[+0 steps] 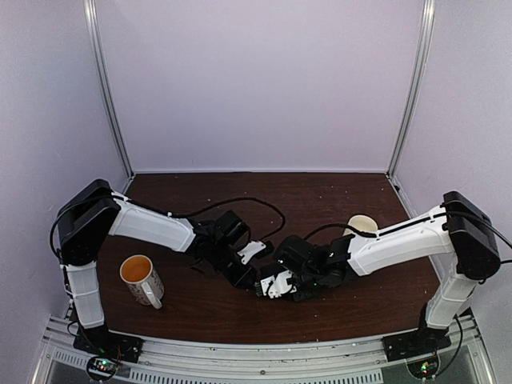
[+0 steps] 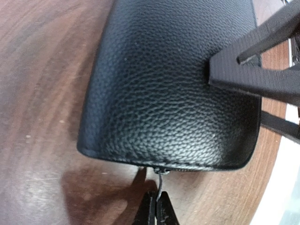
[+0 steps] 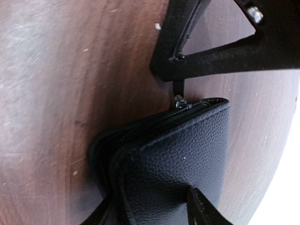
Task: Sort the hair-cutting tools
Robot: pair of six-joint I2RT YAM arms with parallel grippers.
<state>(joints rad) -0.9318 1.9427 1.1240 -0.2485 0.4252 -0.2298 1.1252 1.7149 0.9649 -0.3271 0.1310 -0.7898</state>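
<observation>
The left claw [image 2: 156, 212] pinches the zip tab [image 2: 160, 178]; the right claw [image 3: 152, 213] squeezes the soft black case [image 2: 173, 93] on the worktop [image 2: 42, 93]. The scissors and clips are hidden, maybe inside. They are probably thin and slippery, so grab their middles.

One black case [image 2: 173, 93] — two mugs [image 1: 141, 278] [image 1: 362, 225] — two grippers [image 2: 157, 211] [image 3: 154, 210]

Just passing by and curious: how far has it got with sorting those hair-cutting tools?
Nothing looks sorted yet: no scissors or clips show anywhere. In hand: the left gripper pinches the zipper pull of the black case, whose sides the right gripper brackets. Left: open it, presumably take the tools out, sort them.
</observation>
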